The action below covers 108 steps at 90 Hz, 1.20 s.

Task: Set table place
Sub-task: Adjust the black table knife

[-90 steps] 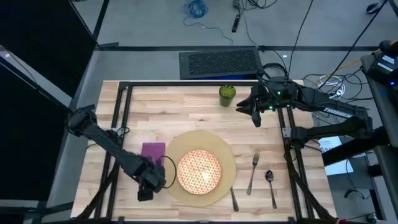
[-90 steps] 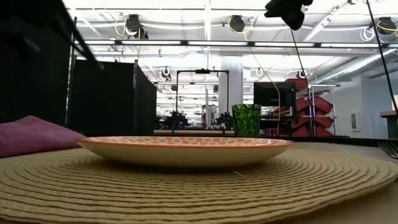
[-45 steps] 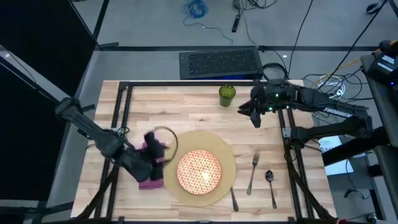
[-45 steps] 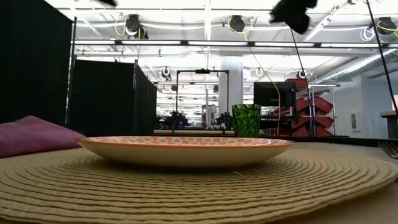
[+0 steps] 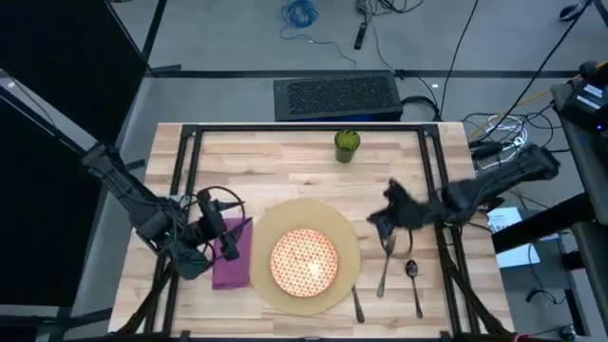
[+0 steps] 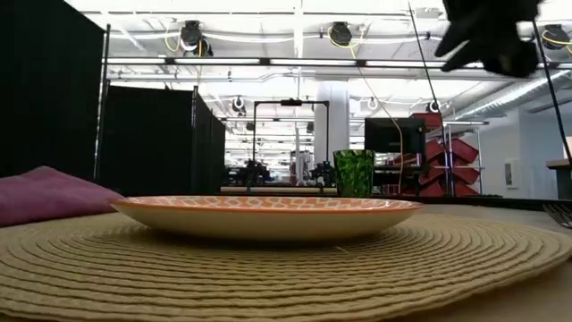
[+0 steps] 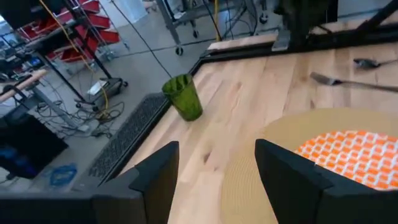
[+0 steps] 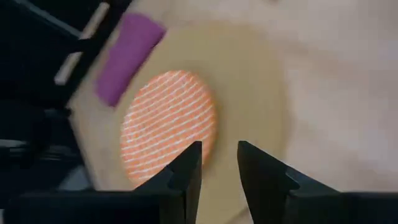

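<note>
The round tan place mat (image 5: 339, 226) lies on the wooden table (image 5: 285, 171) near its front edge, with a red-and-cream plate (image 5: 304, 261) on its middle. A purple napkin (image 5: 231, 264) lies flat along the mat's left side. My left gripper (image 5: 232, 239) hovers open over the napkin's far end and points toward the plate. My right gripper (image 5: 382, 222) hangs open above the mat's right edge and the fork (image 5: 385, 264). In the right wrist view its fingers (image 8: 186, 177) stand a narrow gap apart over the mat (image 8: 249, 81), with nothing between them.
A green cup (image 5: 347, 144) stands at the far middle of the table. A spoon (image 5: 413, 280) lies right of the fork, and a knife (image 5: 357, 304) lies at the mat's near right edge. Black frame bars run along the table's edges. Bare wood lies between cup and mat.
My right gripper has swung from beside the green cup toward the near edge and now hangs over the fork at the mat's right edge. My left gripper has drawn back from the near edge beside the mat toward the far edge, uncovering the napkin, which has stayed put.
</note>
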{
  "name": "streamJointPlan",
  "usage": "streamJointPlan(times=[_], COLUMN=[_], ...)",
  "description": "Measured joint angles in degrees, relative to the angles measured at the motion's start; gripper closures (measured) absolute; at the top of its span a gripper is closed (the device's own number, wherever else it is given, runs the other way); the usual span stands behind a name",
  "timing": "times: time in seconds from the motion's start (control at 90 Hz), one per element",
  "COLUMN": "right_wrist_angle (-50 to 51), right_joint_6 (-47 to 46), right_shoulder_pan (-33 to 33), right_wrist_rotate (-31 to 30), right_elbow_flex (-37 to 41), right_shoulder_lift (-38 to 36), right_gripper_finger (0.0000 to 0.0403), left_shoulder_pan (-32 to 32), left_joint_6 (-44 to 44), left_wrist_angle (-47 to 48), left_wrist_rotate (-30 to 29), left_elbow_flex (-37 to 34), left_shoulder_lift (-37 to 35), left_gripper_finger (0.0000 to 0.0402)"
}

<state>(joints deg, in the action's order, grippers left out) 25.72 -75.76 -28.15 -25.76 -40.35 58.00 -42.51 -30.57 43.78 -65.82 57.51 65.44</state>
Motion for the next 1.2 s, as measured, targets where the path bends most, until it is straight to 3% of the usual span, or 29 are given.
streamJointPlan(times=[0.156,0.344,0.511,0.778,0.978,1.2], right_wrist_angle=[-16.3,-26.7,-26.8,-25.4,-13.0,-15.3], right_joint_6=[-8.3,-12.8,-18.0,-18.6,-22.5,-21.1], right_shoulder_pan=[-6.3,-10.2,-12.5,-15.3,-15.6,-14.2], right_wrist_rotate=[-1.3,1.3,6.2,13.2,17.7,18.4], right_elbow_flex=[6.8,5.3,0.1,-9.3,-11.6,-11.8], right_shoulder_lift=[7.8,19.4,27.3,37.6,39.5,39.5], right_gripper_finger=[0.0312,0.032,0.0341,0.0379,0.04,0.0403], left_shoulder_pan=[-0.8,-2.2,-2.3,-2.3,-2.3,-2.3], left_joint_6=[-0.6,-0.6,-0.6,-0.6,-0.4,-0.2], left_wrist_angle=[-0.2,-1.4,-1.4,-1.3,-1.3,-1.3], left_wrist_rotate=[1.3,1.3,1.0,0.8,0.8,0.8], left_elbow_flex=[0.0,0.0,0.0,0.0,0.0,0.0], left_shoulder_lift=[0.0,0.0,0.0,0.0,0.0,0.0], left_gripper_finger=[0.0203,0.0203,0.0203,0.0203,0.0203,0.0203])
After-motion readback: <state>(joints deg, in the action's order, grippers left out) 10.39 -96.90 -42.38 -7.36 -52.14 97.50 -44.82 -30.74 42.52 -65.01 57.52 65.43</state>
